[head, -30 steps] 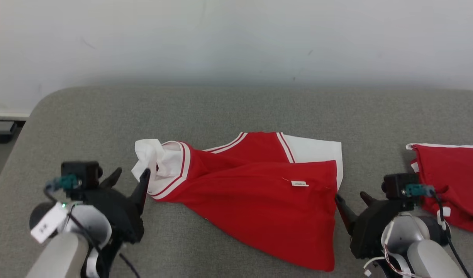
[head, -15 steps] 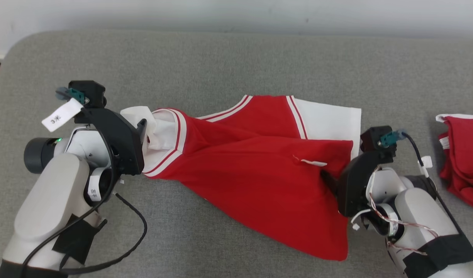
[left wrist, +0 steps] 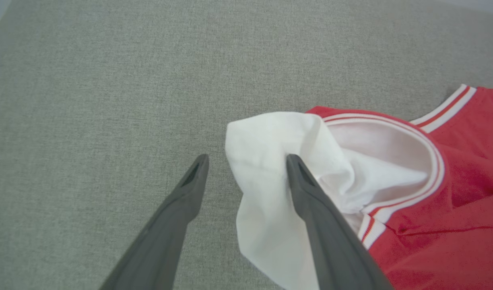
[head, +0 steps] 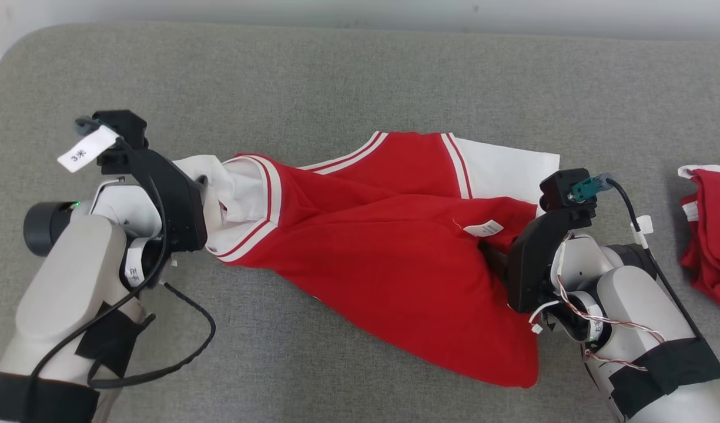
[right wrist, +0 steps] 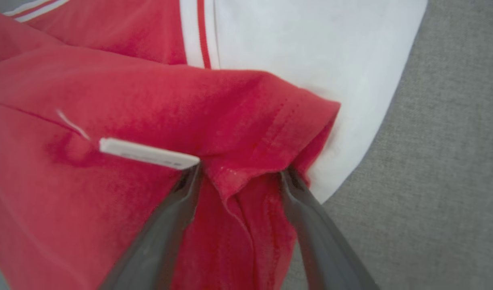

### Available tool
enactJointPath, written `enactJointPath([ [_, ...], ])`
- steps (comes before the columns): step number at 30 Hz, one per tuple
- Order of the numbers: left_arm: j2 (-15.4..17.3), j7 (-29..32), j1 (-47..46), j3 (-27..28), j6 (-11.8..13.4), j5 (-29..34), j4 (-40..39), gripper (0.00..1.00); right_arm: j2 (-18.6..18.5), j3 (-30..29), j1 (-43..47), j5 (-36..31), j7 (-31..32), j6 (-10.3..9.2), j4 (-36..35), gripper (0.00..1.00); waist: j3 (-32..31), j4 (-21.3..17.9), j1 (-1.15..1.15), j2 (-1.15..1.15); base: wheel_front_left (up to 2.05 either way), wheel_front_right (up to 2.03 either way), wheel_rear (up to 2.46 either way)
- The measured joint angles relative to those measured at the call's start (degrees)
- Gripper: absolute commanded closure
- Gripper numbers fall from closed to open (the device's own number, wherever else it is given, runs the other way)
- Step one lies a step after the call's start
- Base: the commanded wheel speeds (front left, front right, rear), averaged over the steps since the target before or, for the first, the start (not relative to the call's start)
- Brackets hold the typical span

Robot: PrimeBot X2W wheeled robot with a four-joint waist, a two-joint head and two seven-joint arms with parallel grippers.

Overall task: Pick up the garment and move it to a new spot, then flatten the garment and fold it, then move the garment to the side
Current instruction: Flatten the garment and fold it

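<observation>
The red and white garment point(head: 395, 252) lay crumpled across the middle of the grey padded surface point(head: 360, 76), its body twisted and a white label point(head: 483, 228) showing near its right edge. The left gripper point(left wrist: 247, 161) had its 2 fingers apart at the garment's left end, 1 finger point(left wrist: 310, 193) lying over the bunched white sleeve point(left wrist: 270, 133) and the other over bare grey fabric. The right gripper point(right wrist: 240, 171) also stood apart, its fingers either side of a raised red fold at the hem corner, just below the label. A second red garment point(head: 709, 235) sat well apart at the far right.
</observation>
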Motion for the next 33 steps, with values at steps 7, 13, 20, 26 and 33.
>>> enactJointPath([
  [7,-0.24,-1.37,-1.31,0.04,-1.00,0.00,1.83,0.29,-0.03,0.26,0.77,0.00,-0.08,0.69,-0.09,0.00,-1.34,-0.61,0.00,0.00,0.00,0.00,0.00],
  [13,-0.48,-2.09,-1.27,0.00,-1.55,-0.11,3.23,1.00,0.01,1.29,1.72,0.00,-0.01,1.34,-1.63,0.00,-1.69,-1.39,-0.01,0.00,0.00,0.00,0.00],
  [20,-1.67,-2.77,-1.29,-0.21,-2.05,-0.19,4.72,1.00,0.13,2.08,2.36,-0.01,0.01,1.49,-3.26,0.00,-1.30,-1.74,0.00,0.00,0.00,0.00,0.00],
  [26,-2.05,-3.37,-1.33,-0.34,-2.55,-0.19,5.87,1.00,0.20,2.32,3.93,-1.26,-0.85,0.83,-5.42,0.00,-1.19,-1.61,0.00,0.00,0.00,0.00,0.00],
  [33,-2.44,-4.36,-1.36,-0.54,-3.05,-0.27,7.73,1.00,-0.62,2.33,5.87,-2.55,-1.64,0.10,-8.50,0.00,-2.22,-1.67,-0.01,0.00,0.00,0.00,0.00],
])
